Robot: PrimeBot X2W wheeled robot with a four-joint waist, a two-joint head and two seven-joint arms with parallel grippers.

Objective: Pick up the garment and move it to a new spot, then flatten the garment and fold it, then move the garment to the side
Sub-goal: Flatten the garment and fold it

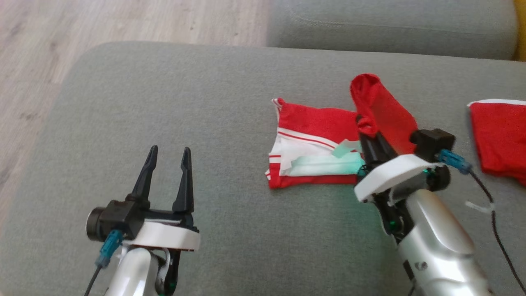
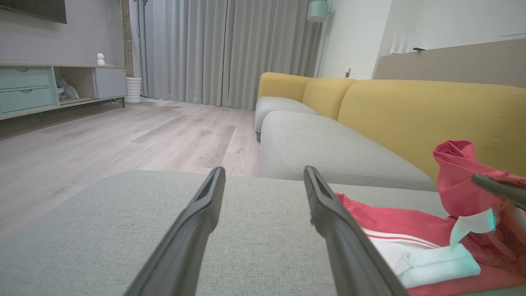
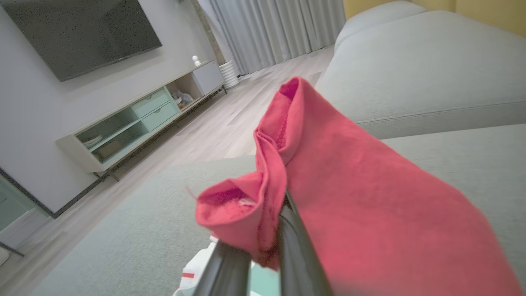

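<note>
The garment (image 1: 316, 139), red with white bands and a mint-green panel, lies partly folded on the grey seat cushion (image 1: 164, 90), right of the cushion's middle; one red flap stands lifted off the cushion on the side toward its right edge. The right tool (image 1: 367, 133) is clamped on that flap, fingers all but meeting with a bunched hem pinched between them; the left tool (image 1: 170, 150) hangs over the cushion's near left part, fingers wide apart, holding nothing, well clear of the cloth. A second red piece (image 1: 499, 139) lies at the cushion's right edge; whether it belongs to the same garment cannot be told. Assessment: the cloth appears thin, light and limp; held at one point it is likely to sag and drape rather than keep its shape; the stacked layers may slide over one another and undo the fold; breakage is not a concern. Recommended hold: a hem or corner, where doubled cloth gives purchase; for flattening, two corners taken together, the free one toward the cushion's left falling to the left tool.
</note>
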